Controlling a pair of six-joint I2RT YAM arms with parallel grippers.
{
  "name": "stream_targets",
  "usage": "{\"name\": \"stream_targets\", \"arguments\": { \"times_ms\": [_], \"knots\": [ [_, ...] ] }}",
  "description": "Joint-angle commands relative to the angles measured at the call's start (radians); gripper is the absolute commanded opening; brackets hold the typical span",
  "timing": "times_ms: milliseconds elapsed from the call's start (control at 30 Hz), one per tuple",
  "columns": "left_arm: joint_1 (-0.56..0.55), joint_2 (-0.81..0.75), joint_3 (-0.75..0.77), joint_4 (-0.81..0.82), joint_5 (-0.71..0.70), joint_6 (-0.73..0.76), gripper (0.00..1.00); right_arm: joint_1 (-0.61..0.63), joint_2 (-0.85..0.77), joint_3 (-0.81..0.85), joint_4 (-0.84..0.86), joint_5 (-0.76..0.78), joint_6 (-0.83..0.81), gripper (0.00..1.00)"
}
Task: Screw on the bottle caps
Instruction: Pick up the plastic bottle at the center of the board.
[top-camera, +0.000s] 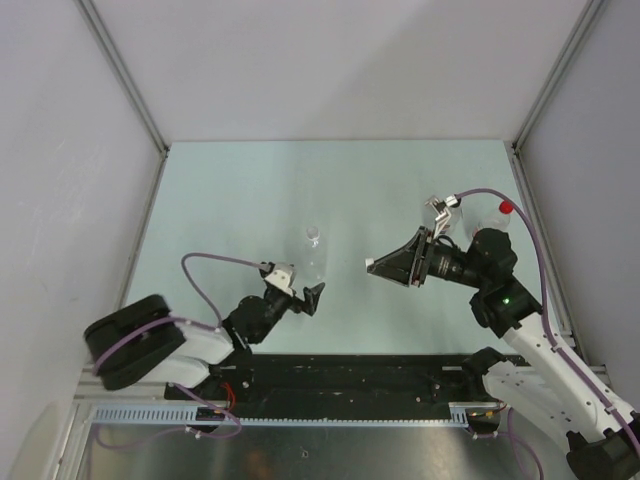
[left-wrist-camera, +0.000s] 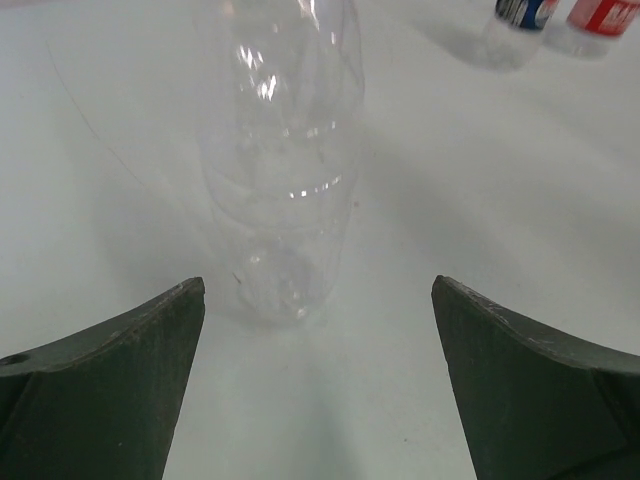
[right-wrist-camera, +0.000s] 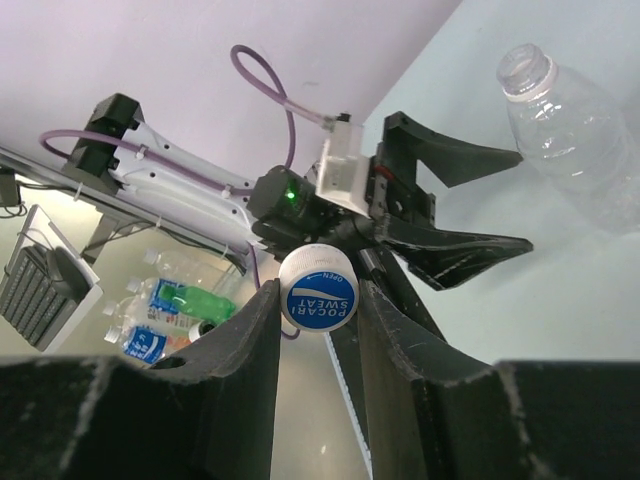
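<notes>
We see the right gripper (top-camera: 374, 266) pinching a Pocari Sweat cap (right-wrist-camera: 318, 297), left gripper (left-wrist-camera: 318, 290) gaping wide before a clear bottle (left-wrist-camera: 285, 160), mid tabletop (top-camera: 230, 200)

The bottle (left-wrist-camera: 285, 170) is thin, clear plastic, glossy, with bright reflections on its wall. The worktop (left-wrist-camera: 520, 200) is pale and smooth, with a soft sheen. The fingers of the left end effector (left-wrist-camera: 318, 290) are dark and matt, a little grainy at the edges. The white cap (right-wrist-camera: 318, 297) in the right end effector (right-wrist-camera: 318, 325) is ribbed plastic; its blue top seems to be a glossy print.
</notes>
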Motion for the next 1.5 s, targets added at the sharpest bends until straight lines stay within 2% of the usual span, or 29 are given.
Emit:
{"name": "stream_targets", "arguments": {
  "times_ms": [0, 167, 367, 633, 733, 833, 1033, 1167, 1267, 1367, 1467],
  "knots": [
    [0.014, 0.161, 0.065, 0.336, 0.018, 0.028, 1.0, -0.004, -0.016, 0.043, -0.009, 0.005, -0.011, 0.17],
    [0.038, 0.318, 0.123, 0.451, -0.017, 0.035, 0.99, -0.006, -0.027, 0.043, -0.007, 0.022, 0.002, 0.17],
    [0.079, 0.427, 0.198, 0.479, 0.041, 0.036, 0.99, -0.007, -0.011, 0.043, 0.024, 0.017, 0.021, 0.17],
    [0.113, 0.48, 0.265, 0.477, 0.038, 0.033, 0.99, -0.007, 0.01, 0.043, 0.029, 0.0, -0.004, 0.17],
    [0.124, 0.502, 0.281, 0.478, 0.058, 0.015, 0.96, -0.012, 0.011, 0.043, 0.037, -0.003, -0.011, 0.17],
    [0.134, 0.522, 0.297, 0.477, 0.083, -0.008, 0.88, -0.016, 0.014, 0.043, 0.029, -0.009, -0.017, 0.17],
    [0.139, 0.52, 0.301, 0.477, 0.124, -0.008, 0.63, -0.022, 0.013, 0.043, -0.004, -0.005, -0.033, 0.18],
    [0.139, 0.445, 0.271, 0.477, 0.18, 0.034, 0.6, -0.028, 0.007, 0.043, -0.03, 0.007, -0.049, 0.18],
    [0.139, 0.341, 0.239, 0.473, 0.296, 0.095, 0.57, -0.05, -0.001, 0.043, -0.055, 0.009, -0.066, 0.18],
    [0.142, 0.218, 0.263, 0.369, 0.413, 0.204, 0.56, -0.08, -0.02, 0.043, -0.137, 0.043, -0.115, 0.18],
    [0.164, 0.081, 0.424, -0.026, 0.535, 0.355, 0.55, -0.09, -0.058, 0.043, -0.233, 0.124, -0.166, 0.18]
  ]
}}
